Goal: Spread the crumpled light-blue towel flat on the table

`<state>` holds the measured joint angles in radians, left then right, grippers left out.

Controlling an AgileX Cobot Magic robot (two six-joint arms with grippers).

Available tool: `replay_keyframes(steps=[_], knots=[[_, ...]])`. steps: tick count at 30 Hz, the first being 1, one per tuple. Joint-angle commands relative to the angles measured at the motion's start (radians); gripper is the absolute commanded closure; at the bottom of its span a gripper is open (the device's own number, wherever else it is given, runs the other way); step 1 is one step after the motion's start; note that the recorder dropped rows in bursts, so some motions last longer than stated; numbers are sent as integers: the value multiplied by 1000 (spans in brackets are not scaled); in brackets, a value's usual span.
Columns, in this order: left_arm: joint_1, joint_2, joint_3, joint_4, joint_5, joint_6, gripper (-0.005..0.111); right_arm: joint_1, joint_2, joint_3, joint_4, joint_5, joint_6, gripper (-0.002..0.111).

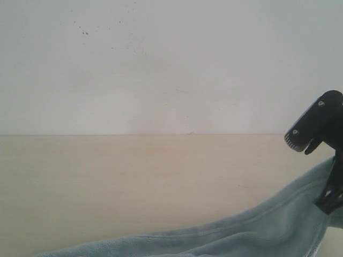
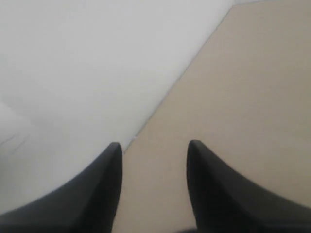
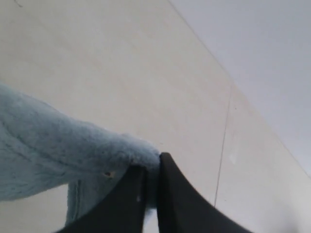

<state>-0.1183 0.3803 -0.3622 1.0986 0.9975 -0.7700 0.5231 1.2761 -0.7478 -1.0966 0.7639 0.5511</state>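
Observation:
The light-blue towel [image 1: 257, 233] lies bunched along the near edge of the beige table [image 1: 134, 182] and rises in a stretched ridge toward the right. My right gripper [image 3: 151, 161] is shut on a fluffy fold of the towel [image 3: 58, 155]; in the exterior view it shows as black fingers [image 1: 328, 201] pinching the raised cloth at the right edge. My left gripper [image 2: 155, 143] is open, with only bare table [image 2: 243, 97] between its fingers.
A white wall [image 1: 161, 64] stands behind the table's far edge. A thin seam [image 3: 223, 145] runs across the tabletop near the right gripper. Bare tabletop stretches across the left and middle of the exterior view.

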Motion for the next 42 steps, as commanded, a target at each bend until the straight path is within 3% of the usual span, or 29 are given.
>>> replay_keyframes(steps=[1, 8, 17, 22, 27, 42], knots=[[-14, -11, -53, -235, -173, 187, 66, -5, -9, -7, 174, -73, -148, 101], [-22, 27, -93, -558, -431, 486, 66, -5, -9, -7, 482, -214, -511, 101], [-22, 227, -93, -659, -615, 525, 66, -5, -9, -7, 485, -223, -513, 101], [-70, 389, -93, -765, -632, 704, 66, -5, -9, -7, 483, -246, -513, 101], [-104, 546, -93, -774, -676, 737, 66, -5, -9, -7, 483, -259, -506, 101], [-104, 853, -93, -757, -832, 737, 66, -5, -9, -7, 484, -299, -497, 101]])
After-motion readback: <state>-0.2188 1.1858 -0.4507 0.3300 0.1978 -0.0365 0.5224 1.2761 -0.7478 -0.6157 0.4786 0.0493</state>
